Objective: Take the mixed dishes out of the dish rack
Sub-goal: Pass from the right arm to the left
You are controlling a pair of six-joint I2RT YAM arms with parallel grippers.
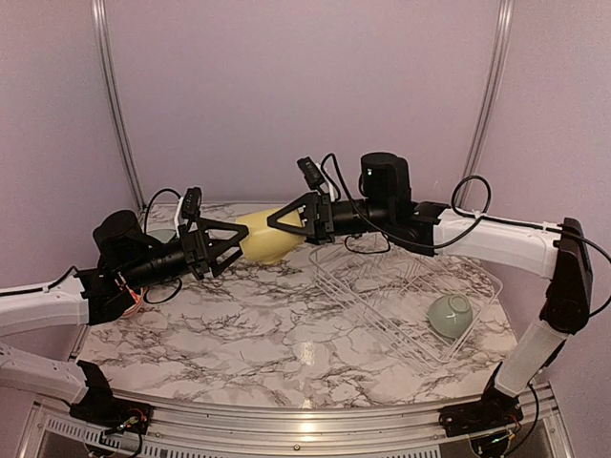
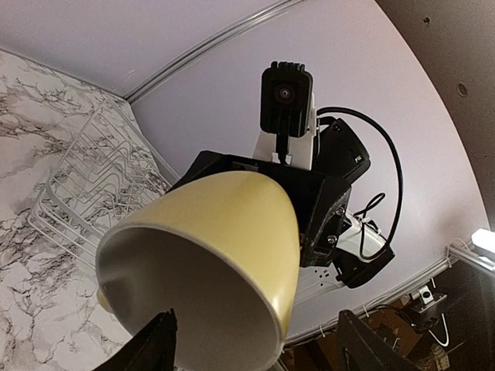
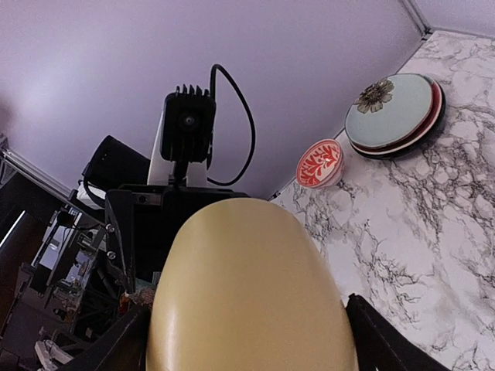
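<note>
Handover in mid-air, just off the far left corner of the dish rack (image 1: 368, 296). The yellow mug (image 1: 263, 237) lies on its side between the two arms, base toward the rack, mouth away from it. The right gripper (image 1: 284, 221) has its jaws clamped on the base end. The left gripper (image 1: 234, 240) meets the mouth with its jaws wide. In the left wrist view one of its fingers (image 2: 158, 344) sits in front of the opening and the other stands outside the wall with a gap showing, so no clamp yet as far as I can see. To my eye the step in hand is passing the mug across. Done well, the left jaws pinch the wall squarely, deep enough past the lip not to slip. The right jaws let go only once that pinch is firm, backing straight toward the rack so the mug is not dragged. A glazed rim is slick, so a shallow bite could let it swing mouth-down. The rack holds one thing, a pale green bowl (image 1: 451, 315), overturned at its near right end; the other wires look bare. Well left of the rack, on the worktop (image 1: 248, 324), a plate stack (image 3: 394, 116) sits with a small red-patterned bowl (image 3: 321, 164) just beside it. The mug's inside looks empty.
</note>
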